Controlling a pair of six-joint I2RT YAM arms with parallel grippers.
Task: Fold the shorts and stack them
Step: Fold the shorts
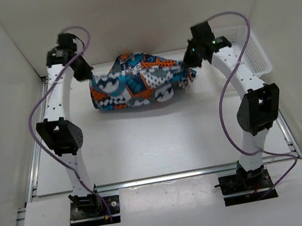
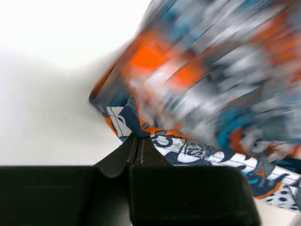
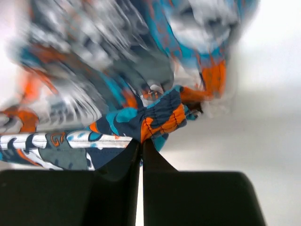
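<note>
The left gripper (image 1: 83,72) is at the far left of the table (image 1: 144,143), at the left end of the shorts (image 1: 137,83). In the left wrist view its jaws are pressed together on the edge of the fabric (image 2: 155,134), so it holds the shorts in a narrow pinch. The cloth above the left gripper (image 2: 139,140) is blurred.

The shorts are held up in the air over the far middle of the table, between the two arms. Their print is blue, orange, white, black and grey. It has shapes like graffiti letters, but no word can be read in any view.

The right gripper (image 1: 191,65) is at the right end of the shorts. In the right wrist view the jaws of the right gripper (image 3: 141,142) are closed tight on a gathered fold of the cloth (image 3: 157,117).

At the far right stands a white mesh basket (image 1: 255,52), apart from the shorts. It looks empty
</note>
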